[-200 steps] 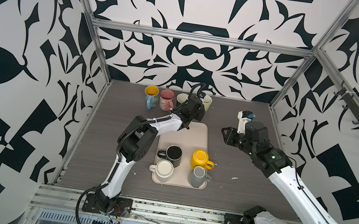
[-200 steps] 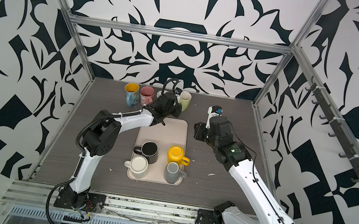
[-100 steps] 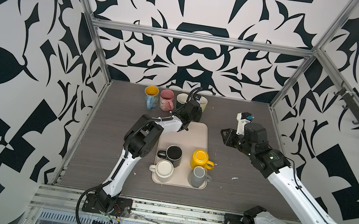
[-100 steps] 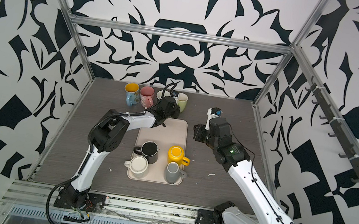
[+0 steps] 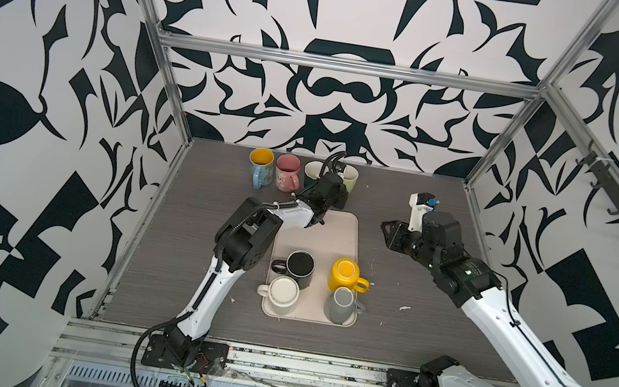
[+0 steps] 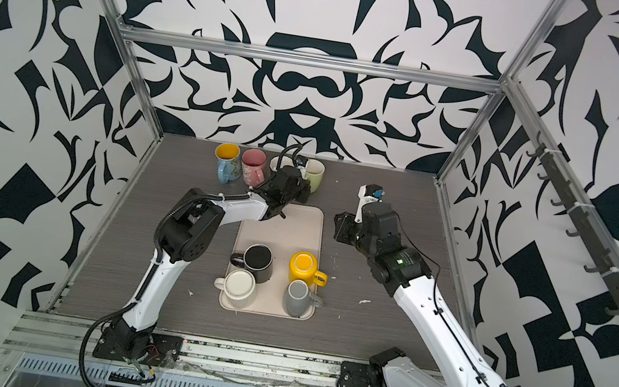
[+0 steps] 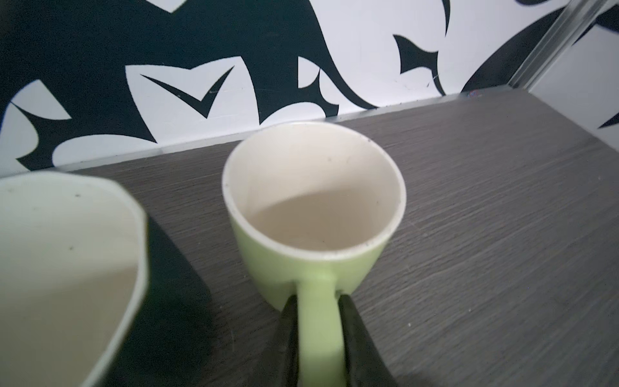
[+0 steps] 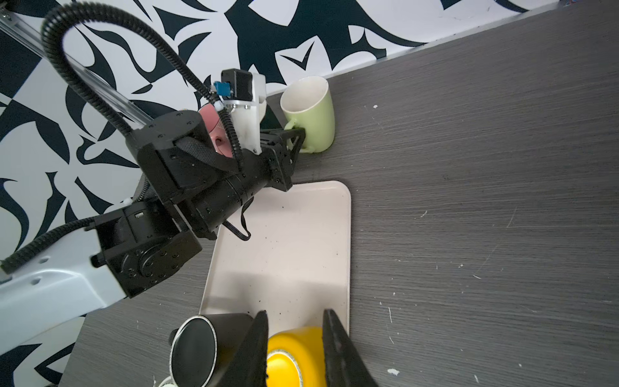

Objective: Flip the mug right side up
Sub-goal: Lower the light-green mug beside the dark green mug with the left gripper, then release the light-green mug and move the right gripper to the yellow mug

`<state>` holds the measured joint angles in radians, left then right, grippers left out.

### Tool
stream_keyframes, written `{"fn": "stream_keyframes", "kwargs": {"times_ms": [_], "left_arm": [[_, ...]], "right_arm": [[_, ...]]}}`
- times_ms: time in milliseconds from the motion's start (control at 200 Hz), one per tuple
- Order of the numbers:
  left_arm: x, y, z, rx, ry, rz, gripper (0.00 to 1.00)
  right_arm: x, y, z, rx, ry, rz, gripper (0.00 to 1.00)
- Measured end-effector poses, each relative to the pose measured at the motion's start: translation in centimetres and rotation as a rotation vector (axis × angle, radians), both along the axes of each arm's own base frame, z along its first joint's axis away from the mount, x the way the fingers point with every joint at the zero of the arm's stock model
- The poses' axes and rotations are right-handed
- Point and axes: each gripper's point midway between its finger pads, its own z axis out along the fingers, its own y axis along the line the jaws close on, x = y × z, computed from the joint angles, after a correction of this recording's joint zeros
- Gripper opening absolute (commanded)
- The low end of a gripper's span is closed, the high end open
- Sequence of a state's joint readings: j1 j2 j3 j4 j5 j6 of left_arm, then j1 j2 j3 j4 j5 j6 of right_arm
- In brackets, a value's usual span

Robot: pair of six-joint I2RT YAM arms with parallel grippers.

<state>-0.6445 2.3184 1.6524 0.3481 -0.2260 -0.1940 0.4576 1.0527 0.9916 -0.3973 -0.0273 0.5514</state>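
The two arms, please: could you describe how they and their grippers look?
Both the left arm and right arm have white link shells, black joints and black cables, corrugated on the left. The left gripper and right gripper have black tapered fingers.

- green mug (image 7: 311,214), centre of the left wrist view: smooth glazed ceramic, cream inside, faintly speckled
- tabletop (image 7: 485,201): matt dark wood-grain, finely ridged
- tray (image 8: 288,248): smooth beige, probably plastic
- frame rail (image 5: 344,66): brushed metal
- cable conduit (image 8: 100,33), upper left: ribbed black plastic
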Motion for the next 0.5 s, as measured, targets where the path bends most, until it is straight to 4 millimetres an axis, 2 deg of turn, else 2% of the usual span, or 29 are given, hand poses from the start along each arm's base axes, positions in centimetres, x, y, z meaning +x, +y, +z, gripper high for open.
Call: {"fn": "stream_keyframes", "kwargs": {"times_ms": [120, 385, 500], "left_arm": [[-0.2, -0.1, -0.2, -0.009, -0.006, -0.009, 0.32], [-1.2, 0.6, -2.5, 0.018, 0.036, -0.011, 0.46], [-1.9, 1.3, -2.4, 0.022, 0.042, -0.007, 0.5]], "right_arm": [[0.1, 0.1, 0.1, 0.003, -0.004, 0.002, 0.32], [0.3, 0.2, 0.0, 0.015, 0.002, 0.002, 0.31], [0.3, 0.3, 0.0, 0.024, 0.005, 0.0, 0.32]]}}
